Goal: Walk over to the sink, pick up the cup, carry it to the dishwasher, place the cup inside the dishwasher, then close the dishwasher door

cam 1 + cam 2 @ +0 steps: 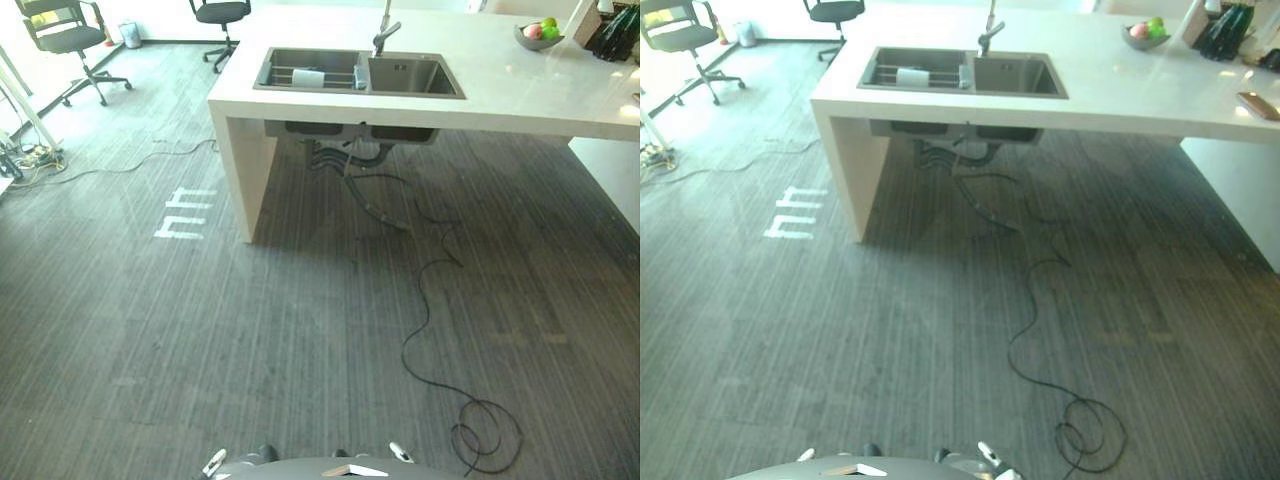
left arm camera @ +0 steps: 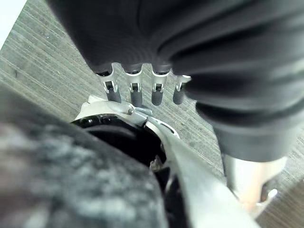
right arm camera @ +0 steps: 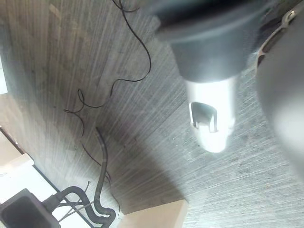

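Observation:
A pale cup (image 1: 308, 77) lies on its side on a wire rack in the left basin of the steel sink (image 1: 361, 92). The sink is set in a white counter (image 1: 520, 90) far ahead of me, across a stretch of grey floor. A faucet (image 1: 385, 38) stands behind the basins. My left hand (image 2: 134, 90) hangs at my side with its fingers straight, holding nothing. My right hand (image 3: 209, 118) also hangs over the floor, one straight silver digit showing, nothing in it.
A black cable (image 1: 430, 330) snakes over the floor from under the sink to a coil at the lower right. White tape marks (image 1: 185, 213) lie left of the counter leg. Two office chairs (image 1: 70, 40) stand at the back left. A fruit bowl (image 1: 538, 35) and dark bottles (image 1: 618, 35) sit on the counter.

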Tool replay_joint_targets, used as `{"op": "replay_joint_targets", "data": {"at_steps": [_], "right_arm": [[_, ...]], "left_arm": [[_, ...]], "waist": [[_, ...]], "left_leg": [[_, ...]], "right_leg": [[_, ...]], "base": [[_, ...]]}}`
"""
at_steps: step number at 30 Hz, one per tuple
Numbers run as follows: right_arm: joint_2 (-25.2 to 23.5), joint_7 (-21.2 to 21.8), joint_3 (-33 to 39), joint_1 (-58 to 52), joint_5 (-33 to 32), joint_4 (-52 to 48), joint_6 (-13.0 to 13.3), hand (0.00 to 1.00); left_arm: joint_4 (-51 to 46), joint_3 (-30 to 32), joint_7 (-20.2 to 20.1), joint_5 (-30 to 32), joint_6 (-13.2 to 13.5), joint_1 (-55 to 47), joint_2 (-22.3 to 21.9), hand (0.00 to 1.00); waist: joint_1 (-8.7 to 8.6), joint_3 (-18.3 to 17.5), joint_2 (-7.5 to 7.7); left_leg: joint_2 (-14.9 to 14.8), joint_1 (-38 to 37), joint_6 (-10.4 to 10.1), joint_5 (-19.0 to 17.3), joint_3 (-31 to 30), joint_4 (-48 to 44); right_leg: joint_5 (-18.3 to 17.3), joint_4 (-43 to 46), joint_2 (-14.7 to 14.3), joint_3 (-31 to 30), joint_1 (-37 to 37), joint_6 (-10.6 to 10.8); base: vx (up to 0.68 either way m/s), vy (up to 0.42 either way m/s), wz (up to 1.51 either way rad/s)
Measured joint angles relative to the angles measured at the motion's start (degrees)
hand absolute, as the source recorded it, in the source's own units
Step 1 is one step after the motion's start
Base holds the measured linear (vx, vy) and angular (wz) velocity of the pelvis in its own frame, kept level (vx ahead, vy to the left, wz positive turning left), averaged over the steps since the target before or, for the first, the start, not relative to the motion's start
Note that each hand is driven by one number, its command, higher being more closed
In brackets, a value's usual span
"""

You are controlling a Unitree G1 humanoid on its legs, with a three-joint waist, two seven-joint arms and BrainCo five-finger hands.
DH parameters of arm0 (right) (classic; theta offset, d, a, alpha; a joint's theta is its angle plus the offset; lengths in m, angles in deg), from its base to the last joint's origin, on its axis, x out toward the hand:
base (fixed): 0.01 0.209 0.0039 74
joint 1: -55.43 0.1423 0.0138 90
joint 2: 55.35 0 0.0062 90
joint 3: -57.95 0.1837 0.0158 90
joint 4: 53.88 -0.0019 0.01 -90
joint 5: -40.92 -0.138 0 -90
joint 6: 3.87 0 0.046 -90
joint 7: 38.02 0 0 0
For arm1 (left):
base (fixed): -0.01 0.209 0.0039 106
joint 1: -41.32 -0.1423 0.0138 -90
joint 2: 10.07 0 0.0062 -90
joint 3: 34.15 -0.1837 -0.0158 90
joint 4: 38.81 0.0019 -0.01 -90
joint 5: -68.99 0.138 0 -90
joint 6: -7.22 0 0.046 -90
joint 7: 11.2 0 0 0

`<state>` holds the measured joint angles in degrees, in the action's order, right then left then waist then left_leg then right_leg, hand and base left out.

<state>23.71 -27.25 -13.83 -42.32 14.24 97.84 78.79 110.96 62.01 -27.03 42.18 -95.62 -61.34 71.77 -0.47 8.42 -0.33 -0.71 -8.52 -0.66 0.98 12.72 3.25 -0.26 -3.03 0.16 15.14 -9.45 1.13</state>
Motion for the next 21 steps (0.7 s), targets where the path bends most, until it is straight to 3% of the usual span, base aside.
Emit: {"op": "replay_joint_targets", "data": {"at_steps": [6,9,12,21], "right_arm": [[-0.3,0.3,0.3,-0.2,-4.5,0.1,0.9,0.00],[-0.4,0.3,0.6,-0.7,-4.4,0.3,0.9,0.00],[-0.6,0.3,1.8,-1.2,-2.9,0.8,0.9,0.00],[-0.5,1.4,2.8,-1.3,-2.2,2.3,1.0,0.00]], "left_arm": [[0.1,0.2,6.8,5.0,0.0,0.3,-0.6,0.00],[1.1,0.3,8.2,5.4,-0.2,0.7,-0.6,0.00],[1.7,0.3,8.8,2.8,-0.9,0.7,-0.5,0.00],[1.9,0.4,7.1,3.5,-3.0,0.9,-0.3,0.00]], "waist": [[-0.07,0.3,-0.04],[-0.07,0.4,-0.05],[-0.05,0.4,-0.06],[-0.02,0.4,-0.03]], "left_leg": [[-0.1,-0.7,-0.2,-0.2,0.1,0.0],[-0.1,-1.3,-0.2,-0.2,0.1,0.1],[-0.1,-2.1,-0.1,-0.4,0.2,0.1],[-0.2,-2.3,0.1,-0.2,0.6,1.1]], "right_leg": [[0.0,-0.2,-0.1,0.0,-0.8,0.1],[0.0,-0.3,-0.2,-0.1,-1.5,0.1],[-0.3,-1.0,-0.2,0.0,-2.4,0.5],[0.0,-1.6,-0.1,1.8,-2.5,0.6]], "base": [[0.00,0.000,0.00],[0.00,0.000,0.00],[-0.03,-0.005,-0.01],[-0.01,-0.002,-0.02]]}}
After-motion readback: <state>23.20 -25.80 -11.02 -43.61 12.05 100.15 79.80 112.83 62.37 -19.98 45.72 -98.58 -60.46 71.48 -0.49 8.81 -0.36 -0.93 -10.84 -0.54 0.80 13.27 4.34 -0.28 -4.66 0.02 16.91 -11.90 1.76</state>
